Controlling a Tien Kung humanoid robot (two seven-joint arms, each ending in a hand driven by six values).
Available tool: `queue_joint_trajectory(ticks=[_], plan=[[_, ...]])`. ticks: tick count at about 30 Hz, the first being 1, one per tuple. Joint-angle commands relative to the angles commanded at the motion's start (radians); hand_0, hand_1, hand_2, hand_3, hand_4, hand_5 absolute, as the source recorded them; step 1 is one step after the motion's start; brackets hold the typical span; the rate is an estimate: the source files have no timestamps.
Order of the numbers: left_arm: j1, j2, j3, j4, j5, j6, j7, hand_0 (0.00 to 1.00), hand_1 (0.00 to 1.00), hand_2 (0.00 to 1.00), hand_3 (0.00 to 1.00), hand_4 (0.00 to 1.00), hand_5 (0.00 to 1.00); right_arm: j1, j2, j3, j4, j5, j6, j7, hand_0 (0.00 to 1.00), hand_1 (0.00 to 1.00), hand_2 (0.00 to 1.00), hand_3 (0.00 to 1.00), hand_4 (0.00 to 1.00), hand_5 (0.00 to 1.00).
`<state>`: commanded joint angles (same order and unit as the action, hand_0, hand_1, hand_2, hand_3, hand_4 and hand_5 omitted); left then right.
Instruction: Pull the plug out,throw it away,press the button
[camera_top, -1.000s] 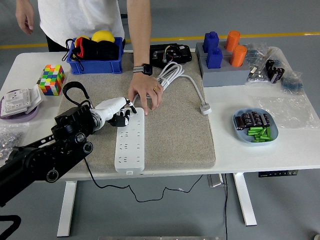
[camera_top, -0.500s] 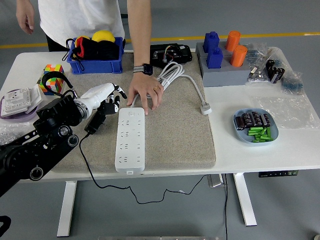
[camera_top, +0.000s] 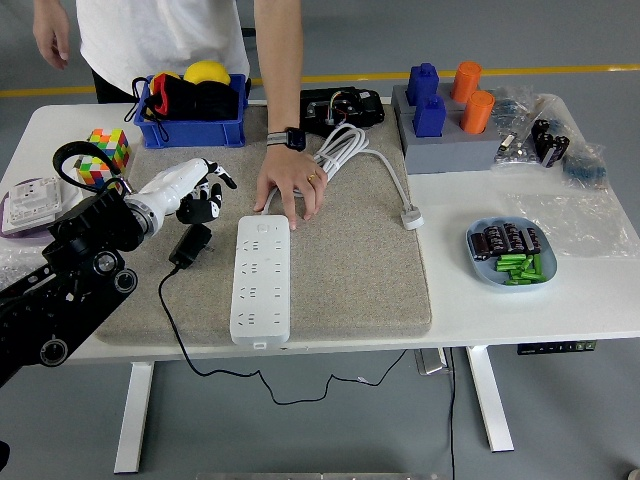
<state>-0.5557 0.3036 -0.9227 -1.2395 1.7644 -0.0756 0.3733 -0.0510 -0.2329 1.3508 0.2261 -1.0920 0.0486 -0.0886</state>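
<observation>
A white power strip lies lengthwise on the grey mat. The black plug is out of the strip and lies on the mat to its left, with its black cable running down over the table's front edge. My left hand hovers just above and behind the plug, fingers spread, holding nothing. A person's hand presses on the strip's far end. My right arm is out of view.
A blue bin with toys stands behind my hand, with a colour cube to its left. A coiled white cable lies at the mat's back. A blue plate and a grey block stand are on the right.
My left hand pulled the black plug out of the strip, carried it left, then let it go. The plug now lies on the mat. The person's hand stayed on the strip.
</observation>
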Motion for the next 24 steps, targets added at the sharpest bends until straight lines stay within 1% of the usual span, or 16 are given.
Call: queue_joint_trajectory(ticks=[7, 11, 14, 21, 24], plan=[[-0.001, -0.005, 0.009, 0.002, -0.003, -0.001, 0.002, 0.057, 0.009, 0.149, 0.655, 0.039, 0.002, 0.001, 0.002, -0.001, 0.001, 0.001, 0.001, 0.0, 0.733, 0.678, 0.66, 0.632, 0.745, 0.597], [-0.004, -0.011, 0.031, 0.002, -0.012, -0.001, 0.002, 0.057, 0.009, 0.149, 0.655, 0.039, 0.002, 0.001, 0.004, -0.003, 0.0, 0.001, 0.001, -0.001, 0.733, 0.678, 0.66, 0.632, 0.745, 0.597], [-0.011, -0.021, 0.056, 0.011, -0.023, 0.0, 0.001, 0.055, 0.011, 0.15, 0.652, 0.033, 0.002, 0.001, 0.004, -0.004, 0.0, 0.002, 0.001, -0.001, 0.733, 0.678, 0.66, 0.631, 0.744, 0.597], [-0.047, -0.054, 0.125, 0.068, -0.042, 0.0, 0.0, 0.055, 0.011, 0.15, 0.65, 0.032, 0.002, 0.003, 0.004, -0.006, -0.001, 0.003, 0.0, -0.001, 0.733, 0.678, 0.66, 0.632, 0.745, 0.597], [-0.056, -0.061, 0.14, 0.081, -0.047, 0.0, -0.001, 0.054, 0.01, 0.15, 0.649, 0.028, 0.002, 0.005, 0.004, -0.006, 0.0, 0.004, 0.0, 0.0, 0.733, 0.678, 0.66, 0.633, 0.745, 0.598]])
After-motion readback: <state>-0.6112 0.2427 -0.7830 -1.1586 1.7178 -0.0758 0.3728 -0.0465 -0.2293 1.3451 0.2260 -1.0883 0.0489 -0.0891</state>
